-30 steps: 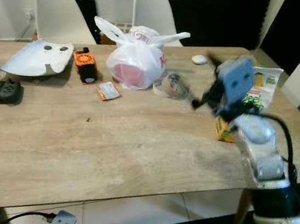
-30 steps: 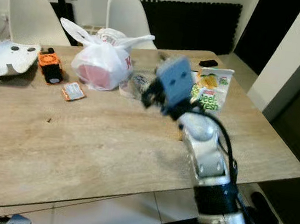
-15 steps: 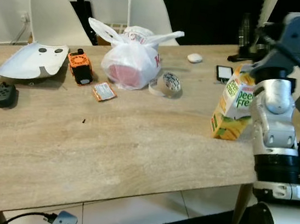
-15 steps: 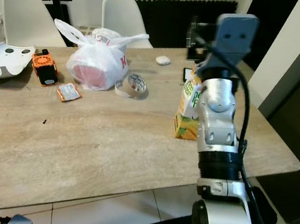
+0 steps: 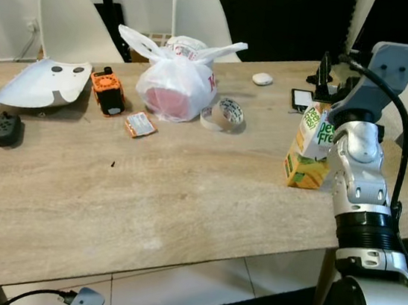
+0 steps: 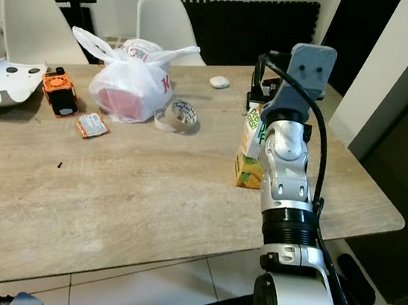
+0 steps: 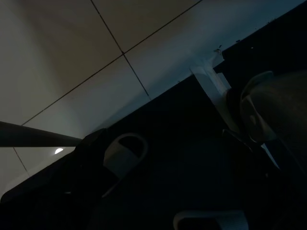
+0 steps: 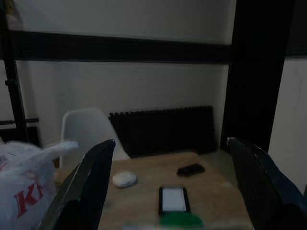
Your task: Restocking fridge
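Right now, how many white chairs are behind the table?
2. One white chair stands behind the table's left part, the other chair behind its middle, beyond the plastic bag. More could be out of frame.

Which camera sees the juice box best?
The left eye view shows the juice carton best: its printed face and orange base stand clear beside the right end effector. The right eye view hides more of it behind the arm. The right wrist view catches just a green sliver of its top.

Bright sharp head views, dim wrist views
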`<state>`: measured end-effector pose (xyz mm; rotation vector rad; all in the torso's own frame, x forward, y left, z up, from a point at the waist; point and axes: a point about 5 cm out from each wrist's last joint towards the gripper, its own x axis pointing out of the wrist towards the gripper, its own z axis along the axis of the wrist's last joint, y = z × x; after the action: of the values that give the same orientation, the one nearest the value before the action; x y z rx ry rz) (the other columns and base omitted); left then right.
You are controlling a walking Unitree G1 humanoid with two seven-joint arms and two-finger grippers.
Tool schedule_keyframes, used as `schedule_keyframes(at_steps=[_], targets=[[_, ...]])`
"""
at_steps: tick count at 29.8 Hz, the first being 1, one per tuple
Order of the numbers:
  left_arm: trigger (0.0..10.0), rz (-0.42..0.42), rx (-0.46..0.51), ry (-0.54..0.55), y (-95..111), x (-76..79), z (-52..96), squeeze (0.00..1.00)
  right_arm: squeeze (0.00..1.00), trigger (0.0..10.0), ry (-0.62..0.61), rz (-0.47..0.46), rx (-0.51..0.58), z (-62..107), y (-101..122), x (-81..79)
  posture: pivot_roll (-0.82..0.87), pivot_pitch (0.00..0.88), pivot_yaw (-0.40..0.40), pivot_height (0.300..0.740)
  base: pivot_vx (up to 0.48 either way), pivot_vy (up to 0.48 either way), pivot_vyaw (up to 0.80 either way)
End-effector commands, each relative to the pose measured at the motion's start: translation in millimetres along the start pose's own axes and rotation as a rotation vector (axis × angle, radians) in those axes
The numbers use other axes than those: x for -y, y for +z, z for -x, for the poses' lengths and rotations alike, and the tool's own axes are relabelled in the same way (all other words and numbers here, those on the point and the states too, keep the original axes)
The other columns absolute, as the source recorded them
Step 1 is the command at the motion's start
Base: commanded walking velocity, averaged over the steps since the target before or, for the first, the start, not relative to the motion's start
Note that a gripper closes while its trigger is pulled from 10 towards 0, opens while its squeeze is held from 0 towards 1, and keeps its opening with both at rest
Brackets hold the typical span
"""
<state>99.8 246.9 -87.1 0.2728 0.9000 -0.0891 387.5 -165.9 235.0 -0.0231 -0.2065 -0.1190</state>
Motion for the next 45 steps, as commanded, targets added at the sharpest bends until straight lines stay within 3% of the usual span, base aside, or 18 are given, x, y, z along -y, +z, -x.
schedule_keyframes(at_steps=[1, 17, 32, 35, 45], targets=[[10.0, -0.005, -0.011, 0.007, -4, -4.9, 2.5, 0.0, 0.0, 10.0, -0.014, -0.009, -0.025, -1.6, -4, 3.8, 0.07, 0.0, 0.032, 0.74, 0.0, 0.0, 0.0], [10.0, -0.001, -0.015, 0.012, -5, -3.9, 3.1, 0.0, 0.0, 10.0, 0.01, -0.005, -0.113, -5.0, -23, 4.5, 0.08, 0.0, 0.029, 0.74, 0.0, 0.0, 0.0], [10.0, 0.001, -0.013, 0.008, -5, -1.2, 2.6, 0.0, 0.0, 10.0, 0.058, -0.018, -0.27, 7.2, -62, 2.2, 0.08, 0.0, 0.025, 0.74, 0.0, 0.0, 0.0], [10.0, 0.002, -0.013, 0.008, -5, -0.7, 2.5, 0.0, 0.0, 10.0, 0.093, -0.014, -0.345, 16.1, -81, -0.3, 0.08, 0.0, 0.023, 0.74, 0.0, 0.0, 0.0], [10.0, 0.003, -0.012, 0.004, -4, 0.2, 2.1, 0.0, 0.0, 10.0, 0.116, -0.023, -0.426, 26.1, -100, 0.2, 0.07, 0.0, 0.022, 0.74, 0.0, 0.0, 0.0]])
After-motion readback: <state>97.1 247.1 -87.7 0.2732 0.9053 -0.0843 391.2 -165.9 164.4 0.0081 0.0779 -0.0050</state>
